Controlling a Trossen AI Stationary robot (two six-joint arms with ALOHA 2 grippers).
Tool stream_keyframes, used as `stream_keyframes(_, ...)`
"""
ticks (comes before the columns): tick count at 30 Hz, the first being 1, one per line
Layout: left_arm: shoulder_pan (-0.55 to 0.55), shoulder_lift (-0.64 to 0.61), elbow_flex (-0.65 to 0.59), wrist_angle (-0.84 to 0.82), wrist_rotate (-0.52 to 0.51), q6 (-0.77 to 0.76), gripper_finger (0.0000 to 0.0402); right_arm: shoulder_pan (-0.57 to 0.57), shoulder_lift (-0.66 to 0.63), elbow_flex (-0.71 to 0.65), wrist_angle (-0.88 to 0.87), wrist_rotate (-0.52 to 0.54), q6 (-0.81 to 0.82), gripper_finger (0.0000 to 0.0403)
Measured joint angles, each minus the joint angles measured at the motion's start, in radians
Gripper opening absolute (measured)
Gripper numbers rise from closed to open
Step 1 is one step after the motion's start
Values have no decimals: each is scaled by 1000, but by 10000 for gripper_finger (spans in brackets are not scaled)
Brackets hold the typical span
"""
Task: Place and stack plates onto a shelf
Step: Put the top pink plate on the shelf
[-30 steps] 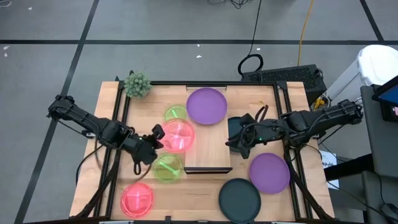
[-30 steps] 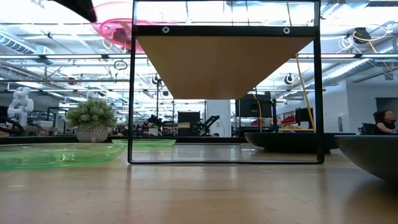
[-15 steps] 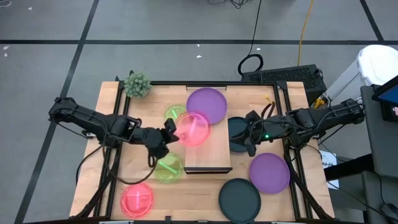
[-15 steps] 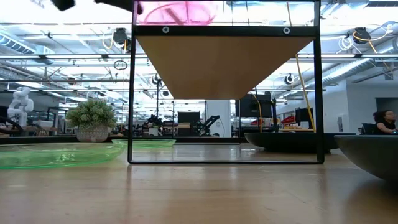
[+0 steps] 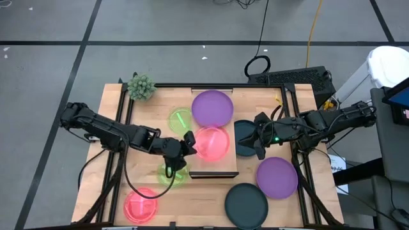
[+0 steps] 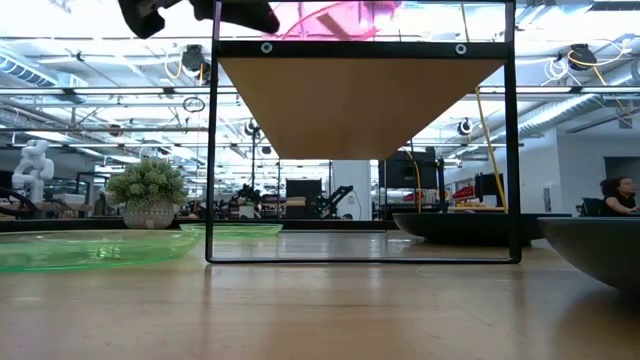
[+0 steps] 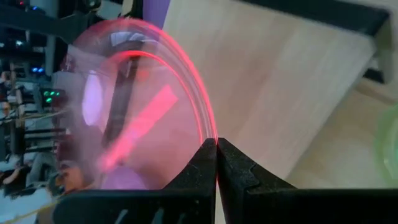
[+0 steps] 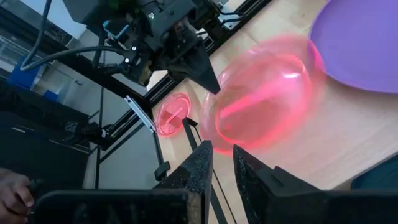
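Observation:
My left gripper (image 5: 189,143) is shut on a translucent pink plate (image 5: 211,142) over the near half of the light-wood shelf (image 5: 217,163). A purple plate (image 5: 212,107) lies flat on the shelf's far half. My right gripper (image 5: 257,140) hovers just right of the shelf, over a dark teal plate (image 5: 243,135) on the table, its fingers (image 8: 200,163) a narrow gap apart with nothing between them. On the table lie two green plates (image 5: 180,119) (image 5: 167,175), another pink plate (image 5: 140,204), a purple plate (image 5: 277,177) and a dark teal plate (image 5: 246,204). My left gripper pinches the pink plate's rim (image 7: 210,127) on its left side, between the two fingertips. The fingers come slanting down from the table's left. The plate is tilted above the shelf's plank (image 7: 280,74); I cannot tell whether its lower side touches the wood.
A small green plant (image 5: 141,86) stands at the table's far left corner. The shelf's black frame (image 6: 360,48) stands on thin posts, with open space beneath the plank. In the low view a green plate (image 6: 80,248) lies at left and dark plates (image 6: 590,245) at right.
My left gripper has carried the pink plate toward the table's right, from left of the shelf to over its near half, staying shut on the rim. The green plate that lay under it now shows. My right gripper has shifted slightly right, away from the shelf.

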Motion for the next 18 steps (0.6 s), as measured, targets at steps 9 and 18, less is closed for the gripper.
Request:
stream_keyframes(9, 0, 14, -1, 12, 68, -9, 3, 0, 0, 0, -11, 1, -1, 49)
stream_keyframes(18, 22, 31, -9, 5, 114, -46, 3, 0, 0, 0, -14, 29, -8, 49)
